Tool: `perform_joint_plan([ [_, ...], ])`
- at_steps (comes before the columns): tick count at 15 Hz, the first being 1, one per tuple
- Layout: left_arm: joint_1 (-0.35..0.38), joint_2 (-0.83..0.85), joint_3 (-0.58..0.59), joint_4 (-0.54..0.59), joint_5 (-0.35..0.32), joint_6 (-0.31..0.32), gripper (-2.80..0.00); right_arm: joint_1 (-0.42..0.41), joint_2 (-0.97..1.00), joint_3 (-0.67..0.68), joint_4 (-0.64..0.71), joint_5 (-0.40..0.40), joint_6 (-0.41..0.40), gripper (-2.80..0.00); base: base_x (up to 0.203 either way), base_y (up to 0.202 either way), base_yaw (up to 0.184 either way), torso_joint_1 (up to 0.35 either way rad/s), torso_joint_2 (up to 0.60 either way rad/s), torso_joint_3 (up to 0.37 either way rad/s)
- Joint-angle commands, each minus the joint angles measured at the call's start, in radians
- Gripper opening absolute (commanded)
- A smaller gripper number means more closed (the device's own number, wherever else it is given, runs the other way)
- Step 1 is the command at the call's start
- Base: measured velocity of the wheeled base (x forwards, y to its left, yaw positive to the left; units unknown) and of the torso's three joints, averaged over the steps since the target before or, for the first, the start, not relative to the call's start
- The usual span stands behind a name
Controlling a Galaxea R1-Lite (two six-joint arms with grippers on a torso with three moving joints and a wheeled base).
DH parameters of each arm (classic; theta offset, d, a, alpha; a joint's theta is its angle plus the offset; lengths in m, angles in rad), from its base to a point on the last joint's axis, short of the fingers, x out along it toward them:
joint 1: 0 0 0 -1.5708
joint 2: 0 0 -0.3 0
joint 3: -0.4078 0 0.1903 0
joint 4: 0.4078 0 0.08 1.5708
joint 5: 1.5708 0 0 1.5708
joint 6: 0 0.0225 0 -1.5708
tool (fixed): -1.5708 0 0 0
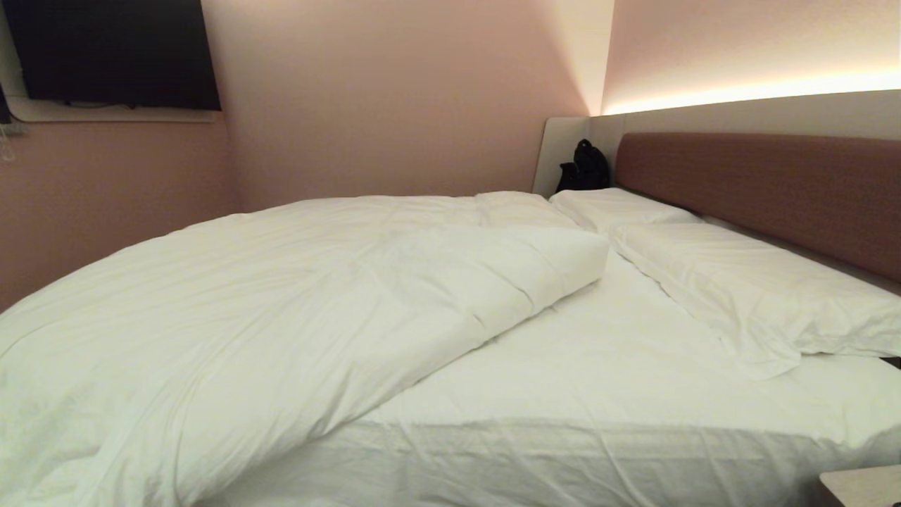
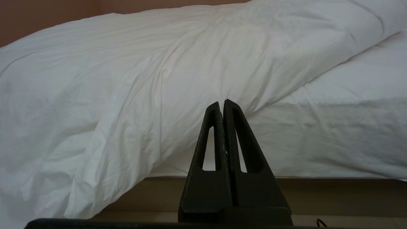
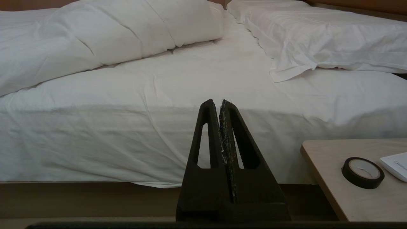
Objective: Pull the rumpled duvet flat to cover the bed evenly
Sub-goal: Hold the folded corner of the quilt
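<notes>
Overhead, the duvet (image 1: 281, 296) is seen bunched toward the bed's (image 1: 598, 394) foot end, its head-end corner folded back. Beside the near edge, the left end effector (image 2: 222, 103) is pressed closed, empty. Likewise the right end effector (image 3: 219, 102).

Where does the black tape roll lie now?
In the right wrist view, the black tape roll lies on the bedside table, beside a white object.

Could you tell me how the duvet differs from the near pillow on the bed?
The duvet is thick and puffy, while the near pillow is smaller. The duvet lies bunched diagonally, leaving the sheet beside it bare and spilling over the bed's side; the pillow lies along the headboard. Both are plain white and wrinkled.
</notes>
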Motion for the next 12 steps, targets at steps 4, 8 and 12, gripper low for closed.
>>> perform_joint_plan([
  [4,0.0,0.006,-0.069,0.016,-0.012,-0.002,-2.8,0.0,0.0,0.0,0.0,0.0,0.0,-2.8,0.0,0.0,0.0,0.0,0.0,0.0],
  [8,-0.004,0.256,-0.296,0.086,-0.036,-0.129,-2.8,0.0,0.0,0.0,0.0,0.0,0.0,-2.8,0.0,0.0,0.0,0.0,0.0,0.0],
  [12,-0.006,0.801,-0.5,0.077,-0.048,-0.255,-2.8,0.0,0.0,0.0,0.0,0.0,0.0,-2.8,0.0,0.0,0.0,0.0,0.0,0.0],
])
